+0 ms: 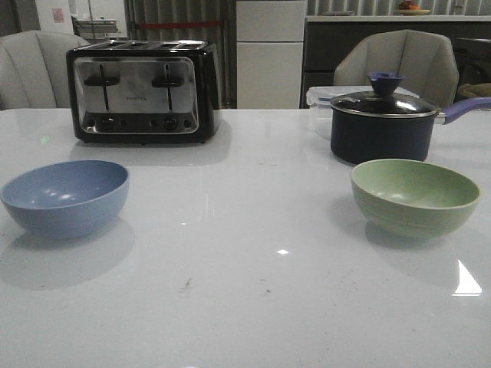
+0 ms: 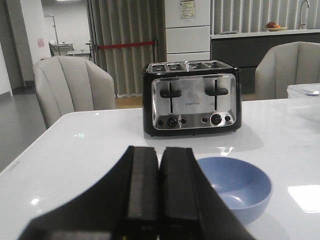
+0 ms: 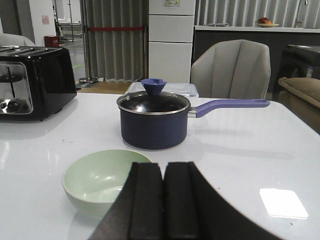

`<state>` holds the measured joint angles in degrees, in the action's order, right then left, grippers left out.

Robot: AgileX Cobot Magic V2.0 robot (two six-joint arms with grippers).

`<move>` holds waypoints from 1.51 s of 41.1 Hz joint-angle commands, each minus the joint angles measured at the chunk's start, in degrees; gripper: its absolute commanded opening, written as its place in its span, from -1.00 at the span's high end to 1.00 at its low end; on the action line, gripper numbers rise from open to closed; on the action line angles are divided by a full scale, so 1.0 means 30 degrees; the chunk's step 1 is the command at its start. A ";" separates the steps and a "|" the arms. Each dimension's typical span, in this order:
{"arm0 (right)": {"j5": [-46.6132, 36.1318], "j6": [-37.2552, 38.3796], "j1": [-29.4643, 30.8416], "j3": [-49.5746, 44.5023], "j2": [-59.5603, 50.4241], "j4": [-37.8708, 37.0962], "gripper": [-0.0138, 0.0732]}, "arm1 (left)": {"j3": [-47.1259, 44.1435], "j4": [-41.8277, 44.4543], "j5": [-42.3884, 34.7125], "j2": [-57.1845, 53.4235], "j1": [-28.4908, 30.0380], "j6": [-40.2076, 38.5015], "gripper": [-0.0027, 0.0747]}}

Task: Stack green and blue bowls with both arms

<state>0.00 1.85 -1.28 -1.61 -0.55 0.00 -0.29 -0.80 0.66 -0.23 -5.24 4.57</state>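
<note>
Left gripper point(image 2: 159, 200): fingers pressed together, nothing between them, held above the table point(image 1: 245, 307). Right gripper point(image 3: 162, 205): same, pads flush, empty. Neither arm shows in the front view, so height over the table cannot be told.

Landmark: toaster point(image 1: 143, 90), at the table's far left.

Blue bowl point(image 1: 65, 197) sits nearer the robot than the toaster and slightly left of it, upright, empty. In the left wrist view the same bowl point(image 2: 235, 187) lies just ahead of the left gripper and off to one side of the finger line, partly hidden behind a finger.

Green bowl point(image 1: 414, 195) sits well right of the toaster, about level with the blue bowl, upright, empty. The right wrist view shows it point(image 3: 100, 180) just ahead of the right gripper, offset to one side, near rim covered by the fingers.

Judgement: each arm has its own bowl nearest; both must open before any rim grasp.

Further back, right of the toaster: dark saucepan point(image 1: 383, 123), lidded, close behind the green bowl but not touching. A clear container point(image 3: 160, 89) behind it is mostly hidden.
</note>
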 commanded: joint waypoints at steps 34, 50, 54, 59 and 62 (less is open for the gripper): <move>-0.1771 -0.0172 -0.0006 0.0061 -0.0389 -0.0193 0.62 | -0.0044 -0.0105 -0.1687 -0.0360 -0.0096 -0.0170 0.69; -0.1205 -0.0172 -0.0007 0.2164 -0.0372 -0.0193 0.62 | 0.2388 -0.0105 -0.2563 -0.0322 -0.0128 -0.0170 0.69; 0.0432 -0.0172 -0.0007 0.3939 -0.0352 -0.0212 0.62 | 0.4570 -0.0105 -0.0945 0.0054 -0.0128 -0.0170 0.69; 0.2847 -0.0172 -0.0007 0.6409 0.0249 -0.0282 0.62 | 0.7150 -0.0105 0.1004 0.1553 -0.0128 -0.0170 0.69; 0.4262 -0.0172 -0.0007 0.7735 0.1174 -0.0402 0.62 | 0.8689 -0.0105 0.2221 0.2744 -0.0128 -0.0170 0.69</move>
<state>12.60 1.85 -1.28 15.97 -0.06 0.00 20.17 -0.80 7.21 3.52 -5.24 4.57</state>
